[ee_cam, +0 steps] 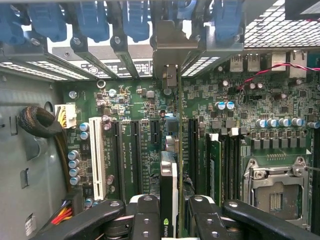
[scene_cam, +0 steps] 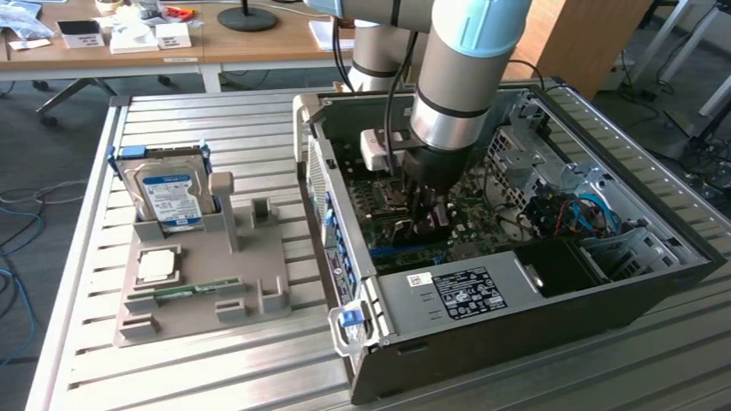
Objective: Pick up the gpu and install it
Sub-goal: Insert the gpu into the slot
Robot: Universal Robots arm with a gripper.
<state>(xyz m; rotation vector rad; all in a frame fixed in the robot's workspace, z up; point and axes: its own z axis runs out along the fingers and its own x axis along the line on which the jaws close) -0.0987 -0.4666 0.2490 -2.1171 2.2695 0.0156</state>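
Observation:
The gpu (ee_cam: 171, 175) stands on edge between my fingers, its green board and black cooler running away toward the rear of the case. Its pale metal bracket (ee_cam: 170, 55) sits against the rear slot openings under the blue clips. My gripper (ee_cam: 172, 222) is shut on the card's near end, one black finger (ee_cam: 145, 220) on each face. In the exterior view my gripper (scene_cam: 429, 214) reaches down inside the open computer case (scene_cam: 639, 282), low over the motherboard (scene_cam: 480, 231). The card lines up with the expansion slots (ee_cam: 135, 150); I cannot tell whether it is seated.
Beside the case, a grey fixture (scene_cam: 200, 282) holds a silver hard drive (scene_cam: 171, 197), a processor (scene_cam: 157, 264) and a memory stick (scene_cam: 188, 291). Inside the case are the power supply (scene_cam: 457, 291), drive cage (scene_cam: 622, 248), a processor socket (ee_cam: 272, 187) and loose cables (ee_cam: 40, 122).

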